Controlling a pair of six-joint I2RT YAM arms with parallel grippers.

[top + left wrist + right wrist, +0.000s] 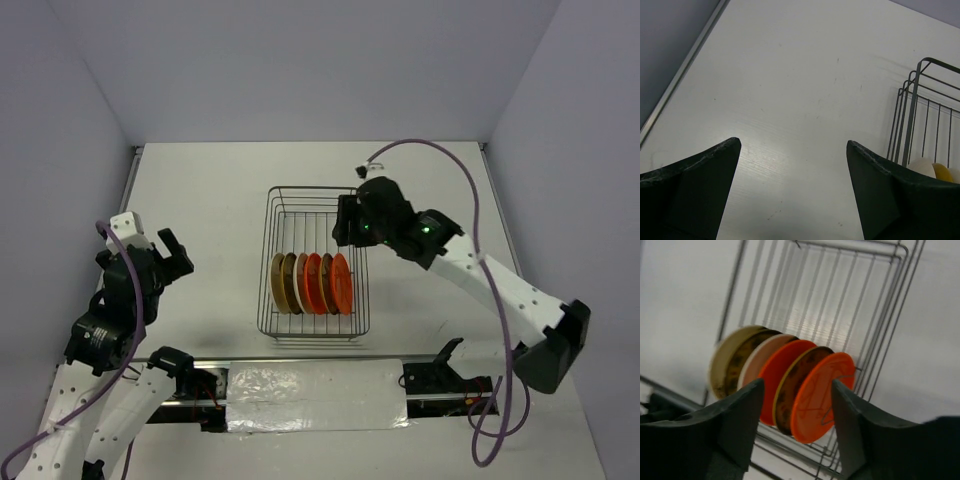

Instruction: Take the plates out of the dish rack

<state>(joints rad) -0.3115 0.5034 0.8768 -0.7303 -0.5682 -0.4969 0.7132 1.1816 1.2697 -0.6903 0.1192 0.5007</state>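
Observation:
The wire dish rack (pixel 314 189) stands mid-table. Several plates (pixel 311 283) stand on edge in a row in its near half: mustard-brown and cream at the left, orange-red at the right. My right gripper (pixel 345 224) hovers open over the rack's right side, above and behind the plates. In the right wrist view its gripper (pixel 797 384) is open and empty, and the orange end plate (pixel 822 396) shows between its fingers, apart from them. My left gripper (pixel 172 256) is open and empty over bare table, left of the rack. It also shows in the left wrist view (pixel 793 145).
The rack's corner (pixel 920 115) and plate tops (pixel 923 166) show at the right of the left wrist view. The rack's far half (pixel 840 300) holds no plates. A metal strip (pixel 133 185) edges the table's left side. Grey walls enclose the table.

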